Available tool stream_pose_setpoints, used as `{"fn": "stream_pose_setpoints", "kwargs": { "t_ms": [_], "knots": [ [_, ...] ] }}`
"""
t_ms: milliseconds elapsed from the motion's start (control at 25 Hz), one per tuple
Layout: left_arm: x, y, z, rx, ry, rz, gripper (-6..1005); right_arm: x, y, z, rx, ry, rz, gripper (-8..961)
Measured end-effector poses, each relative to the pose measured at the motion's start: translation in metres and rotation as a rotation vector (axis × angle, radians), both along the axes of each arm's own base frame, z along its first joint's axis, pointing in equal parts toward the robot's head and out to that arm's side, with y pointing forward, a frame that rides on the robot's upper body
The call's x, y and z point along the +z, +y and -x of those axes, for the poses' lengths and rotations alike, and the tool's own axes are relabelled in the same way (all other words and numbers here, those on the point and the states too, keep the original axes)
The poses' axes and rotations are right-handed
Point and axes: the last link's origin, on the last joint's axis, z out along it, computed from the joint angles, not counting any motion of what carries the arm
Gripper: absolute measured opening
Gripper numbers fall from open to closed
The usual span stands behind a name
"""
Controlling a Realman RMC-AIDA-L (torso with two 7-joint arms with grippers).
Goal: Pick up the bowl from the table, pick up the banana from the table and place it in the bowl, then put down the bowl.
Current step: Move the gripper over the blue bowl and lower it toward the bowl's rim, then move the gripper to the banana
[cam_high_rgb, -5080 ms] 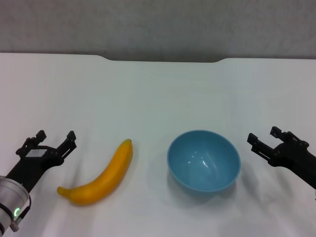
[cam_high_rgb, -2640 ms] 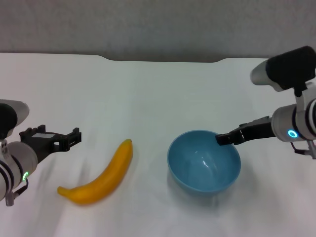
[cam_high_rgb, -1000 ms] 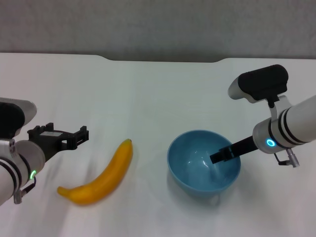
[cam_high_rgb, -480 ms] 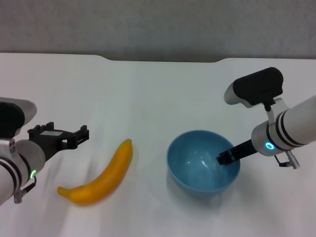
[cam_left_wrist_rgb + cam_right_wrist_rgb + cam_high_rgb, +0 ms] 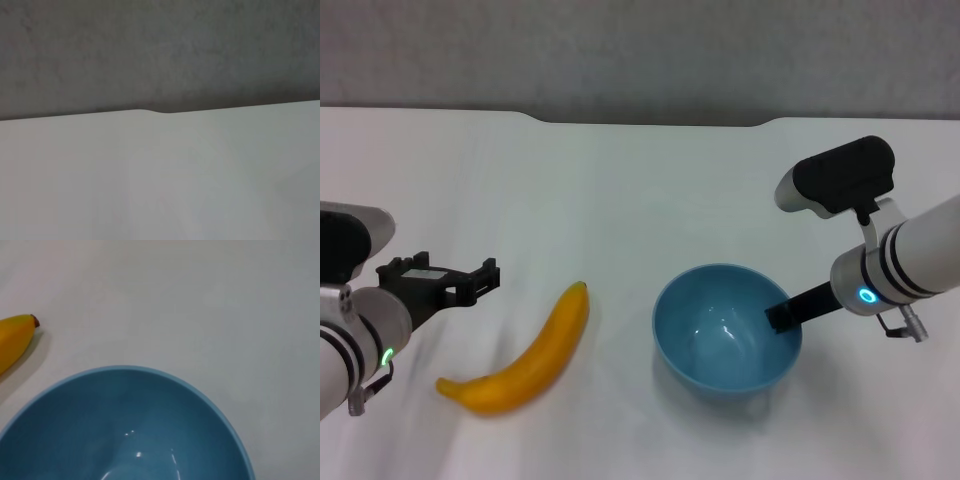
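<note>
The light-blue bowl (image 5: 720, 340) is right of centre on the white table (image 5: 640, 190). My right gripper (image 5: 782, 315) is shut on its right rim, one finger inside the bowl. The bowl still rests on the table, with a shadow under it. The right wrist view shows the bowl's inside (image 5: 125, 430) and the banana's dark tip end (image 5: 17, 337). The yellow banana (image 5: 525, 358) lies on the table left of the bowl. My left gripper (image 5: 440, 282) is open and empty, hovering left of the banana and apart from it.
The table's notched far edge (image 5: 650, 122) meets the grey wall. The left wrist view shows only bare tabletop (image 5: 160, 180) and the wall.
My right gripper reached into the bowl and closed on its right rim. The bowl has since shifted a little left and is not lifted yet. The left gripper has hardly moved in the last second.
</note>
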Motion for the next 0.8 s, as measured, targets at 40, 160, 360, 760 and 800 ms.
{"fn": "stream_pose_setpoints", "kwargs": {
  "t_ms": [40, 160, 360, 760, 800],
  "knots": [
    [0.000, 0.000, 0.000, 0.000, 0.000, 0.000, 832, 0.000, 0.000, -0.001, -0.002, 0.002, -0.002, 79],
    [0.000, -0.001, 0.001, 0.002, -0.001, 0.001, 831, 0.000, 0.000, -0.002, 0.002, 0.009, -0.014, 69],
    [-0.001, -0.003, 0.001, 0.010, -0.013, 0.004, 828, 0.004, -0.004, 0.003, 0.042, 0.052, -0.052, 60],
    [-0.004, -0.018, -0.033, -0.047, 0.028, 0.094, 824, 0.015, -0.004, -0.001, 0.029, 0.081, -0.095, 35],
    [-0.005, -0.018, -0.034, -0.045, 0.031, 0.100, 823, 0.015, -0.004, -0.001, 0.031, 0.082, -0.098, 35]
  ]
}}
